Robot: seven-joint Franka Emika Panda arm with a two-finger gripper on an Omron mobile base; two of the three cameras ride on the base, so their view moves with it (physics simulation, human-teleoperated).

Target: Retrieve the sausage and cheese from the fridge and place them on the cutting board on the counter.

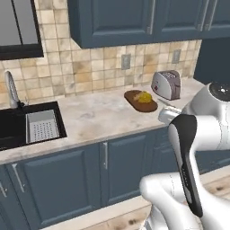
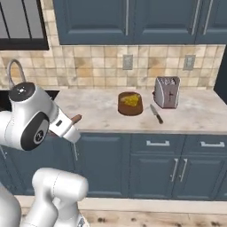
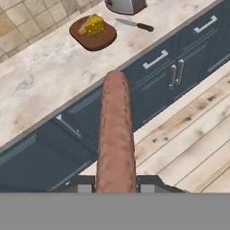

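My fingers are clenched on the sausage (image 3: 116, 134), a reddish-brown cylinder that runs straight out from between them along the hand view; my gripper (image 3: 116, 186) sits at its near end. In the right base view the sausage tip (image 2: 76, 118) pokes out past my white wrist, seen against the counter top.

Beyond that lies the beige marbled counter (image 1: 99, 117). To its left is a black sink (image 1: 27, 128) with a faucet (image 1: 11, 90) behind it. Farther along the counter rests the dark brown cutting board (image 1: 137, 102), well apart from me, and the yellow cheese (image 1: 144, 97) wedge already lies on it. A knife (image 2: 155, 114) with a dark handle lies on the counter just beside the board, between it and the silver toaster (image 2: 167, 91), which stands near the tiled wall (image 2: 97, 66). Dark blue upper cabinets (image 1: 134, 20) hang above.
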